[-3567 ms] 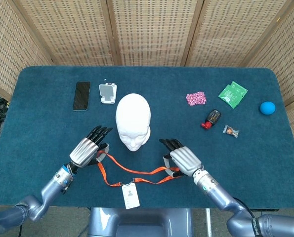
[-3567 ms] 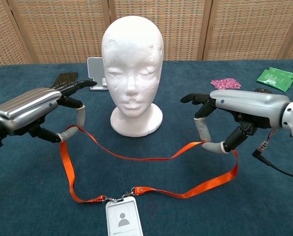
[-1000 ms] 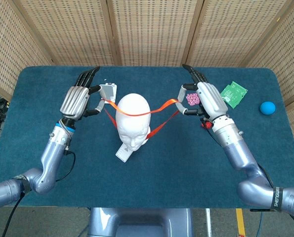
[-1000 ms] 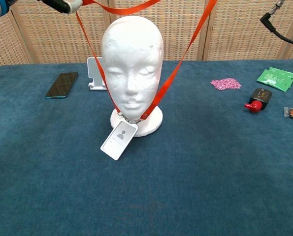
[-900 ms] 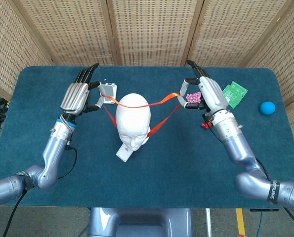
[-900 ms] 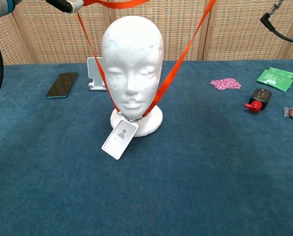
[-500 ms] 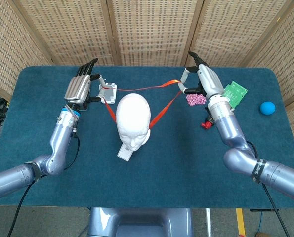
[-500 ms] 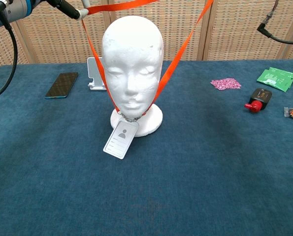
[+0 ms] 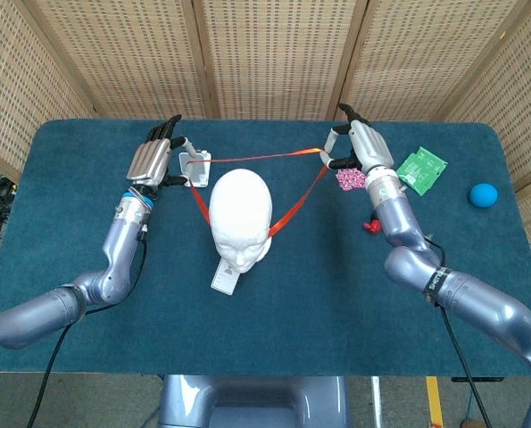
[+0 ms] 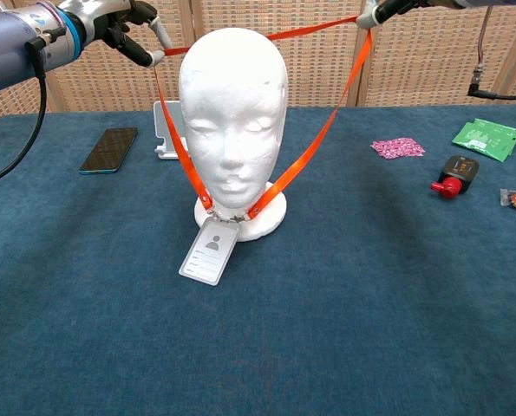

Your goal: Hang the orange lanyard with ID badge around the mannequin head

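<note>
The orange lanyard [image 9: 294,197] is pinched and stretched wide by the left hand [image 9: 155,160] and right hand [image 9: 361,147], its rear span behind the mannequin head [image 9: 241,214] at centre frame (badge [image 10: 209,250] hanging at the chin); lowering appears next.

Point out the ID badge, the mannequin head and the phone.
ID badge [image 10: 209,251], chest view, on its white card face.
mannequin head [image 10: 232,113], chest view, on the nose bridge.
phone [image 10: 108,150], chest view, on its dark screen.
</note>
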